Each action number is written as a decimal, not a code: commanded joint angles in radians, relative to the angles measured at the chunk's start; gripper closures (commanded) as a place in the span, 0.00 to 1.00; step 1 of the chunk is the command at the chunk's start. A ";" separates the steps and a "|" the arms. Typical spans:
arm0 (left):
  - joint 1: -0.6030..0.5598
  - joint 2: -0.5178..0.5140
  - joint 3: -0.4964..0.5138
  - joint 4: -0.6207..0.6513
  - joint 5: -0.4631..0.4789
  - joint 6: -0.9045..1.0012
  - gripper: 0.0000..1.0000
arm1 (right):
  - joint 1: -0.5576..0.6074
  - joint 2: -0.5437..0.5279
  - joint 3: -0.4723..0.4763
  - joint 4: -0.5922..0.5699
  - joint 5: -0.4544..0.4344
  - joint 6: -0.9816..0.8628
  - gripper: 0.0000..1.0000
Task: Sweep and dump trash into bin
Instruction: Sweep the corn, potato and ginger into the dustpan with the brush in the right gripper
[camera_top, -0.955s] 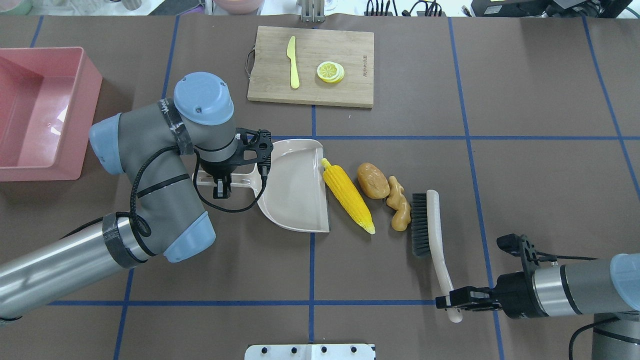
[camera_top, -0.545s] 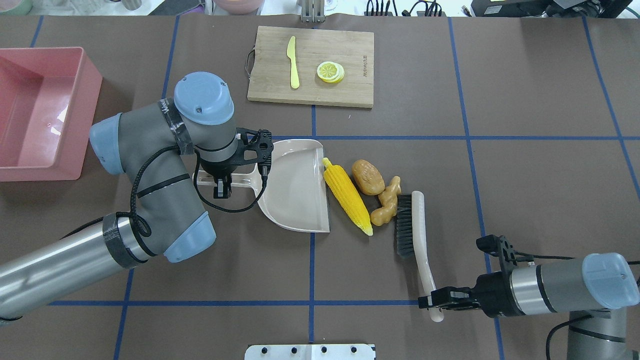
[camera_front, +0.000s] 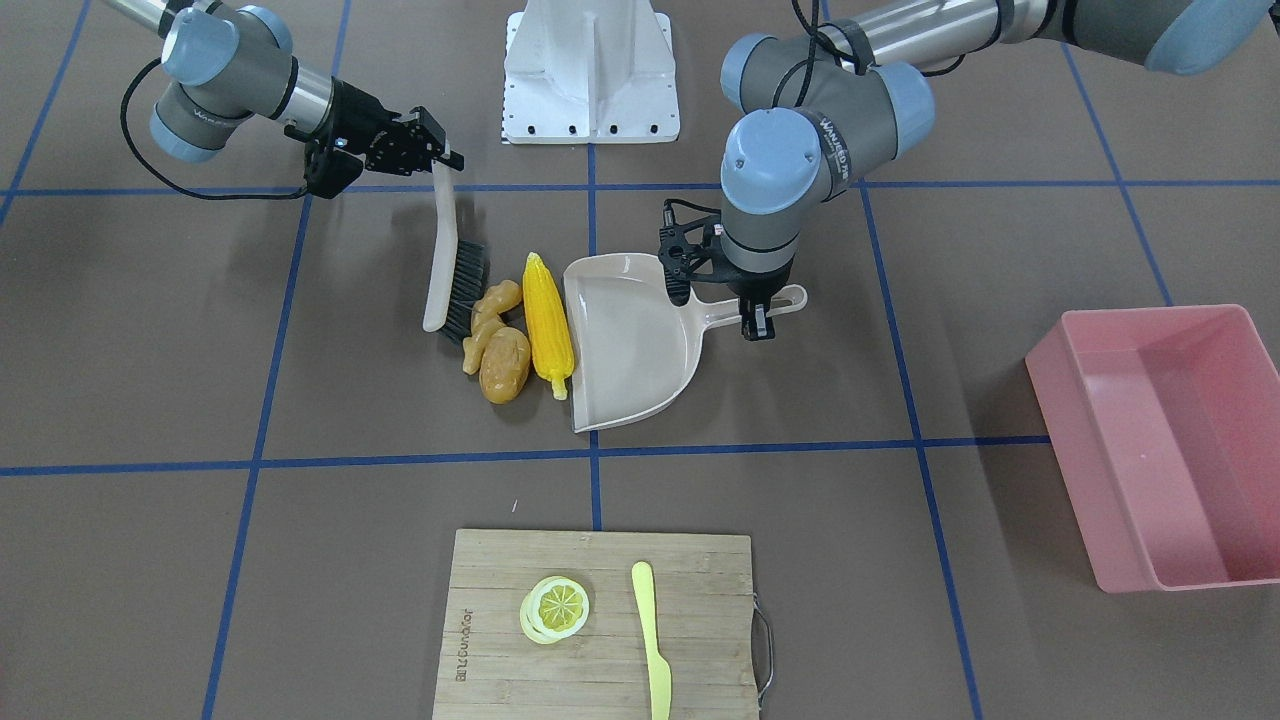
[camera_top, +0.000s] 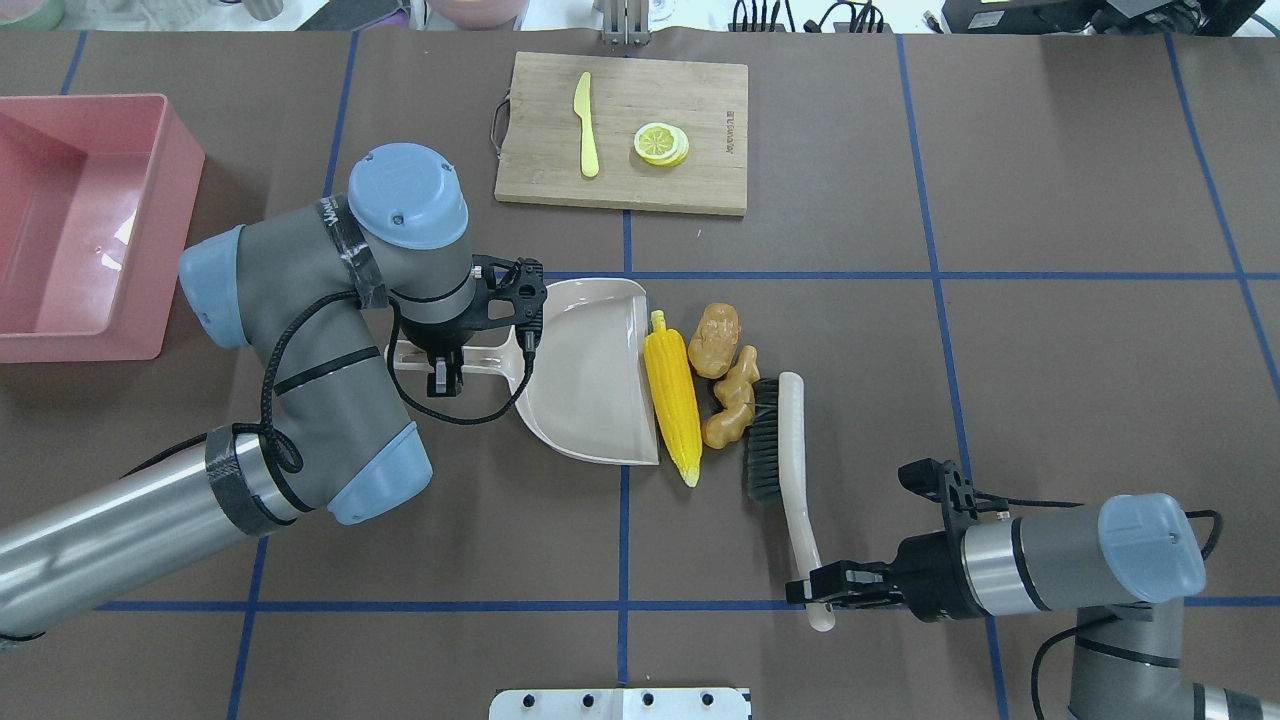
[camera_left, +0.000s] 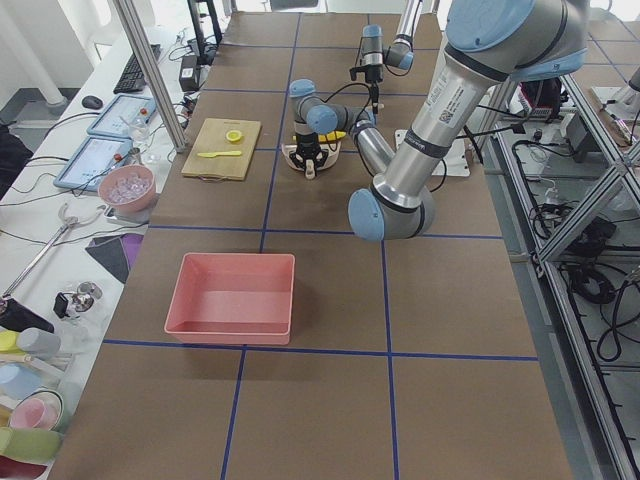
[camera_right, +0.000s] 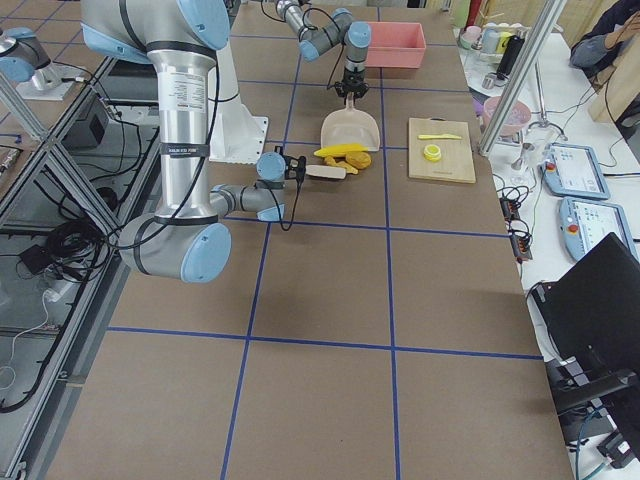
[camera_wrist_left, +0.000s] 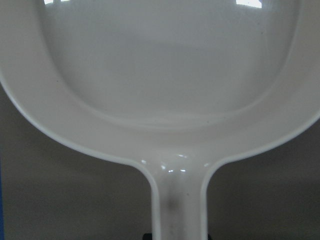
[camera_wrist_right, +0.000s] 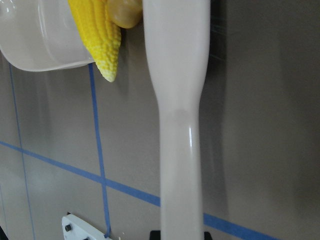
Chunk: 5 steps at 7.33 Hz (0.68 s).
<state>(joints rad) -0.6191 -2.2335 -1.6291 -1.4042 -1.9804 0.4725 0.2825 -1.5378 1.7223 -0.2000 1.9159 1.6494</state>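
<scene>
The trash lies in a tight row at the mouth of the beige dustpan: the yellow corn cob against its lip, then the brown potato and the tan ginger root. The bristles of a brush press on the ginger. My right gripper is shut on the brush's handle end. My left gripper is shut on the dustpan's handle. The pink bin sits at the table's far left, apart from all of this.
A wooden cutting board at the back centre carries a pale yellow knife and a lemon slice. The robot's white base plate sits at the near edge. Blue tape lines cross the brown table.
My right gripper has swept the brush leftward, pushing the ginger and potato against the corn and the corn up to the dustpan's lip. The left arm and dustpan have stayed still.
</scene>
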 joint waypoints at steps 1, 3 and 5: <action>-0.001 0.000 0.000 0.001 0.000 0.000 1.00 | 0.023 0.089 -0.001 -0.096 0.012 -0.028 1.00; -0.001 0.000 0.000 0.001 0.000 0.000 1.00 | 0.024 0.168 -0.001 -0.177 0.012 -0.033 1.00; -0.001 0.000 0.000 0.001 0.000 0.002 1.00 | 0.024 0.226 -0.003 -0.238 0.011 -0.059 1.00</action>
<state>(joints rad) -0.6189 -2.2335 -1.6291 -1.4036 -1.9804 0.4734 0.3061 -1.3514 1.7201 -0.3960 1.9271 1.6034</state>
